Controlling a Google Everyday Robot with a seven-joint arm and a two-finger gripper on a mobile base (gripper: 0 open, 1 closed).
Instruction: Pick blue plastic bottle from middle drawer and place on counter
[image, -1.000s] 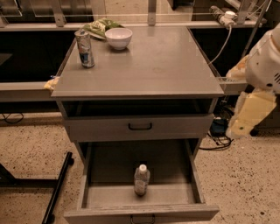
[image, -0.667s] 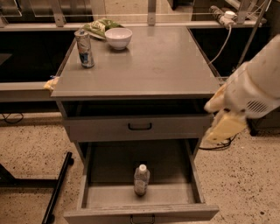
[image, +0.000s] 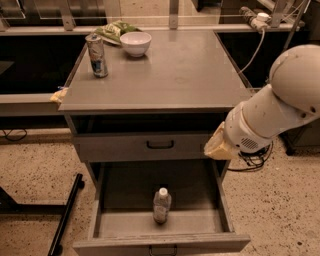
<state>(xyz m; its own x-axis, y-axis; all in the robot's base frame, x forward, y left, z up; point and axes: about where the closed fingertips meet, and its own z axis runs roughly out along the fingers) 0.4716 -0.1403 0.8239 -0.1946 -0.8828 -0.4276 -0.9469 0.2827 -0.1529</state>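
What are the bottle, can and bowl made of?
Bottle: likely clear plastic, see-through body, white cap. Can: metal, shiny silvery sides. Bowl: glossy white, ceramic or plastic, unclear. Gripper: pale casing, probably plastic, beside the upper drawer's right end.

The arm (image: 280, 100) is showing fat, rounded white shells: a big smooth dome at the right, then a thick cylinder carrying a small vented grille. At its left end, above the right wall of the open middle drawer (image: 223, 205), the pincer (image: 218, 146) is appearing as a pale yellowish wedge, its shape seemingly foreshortened.
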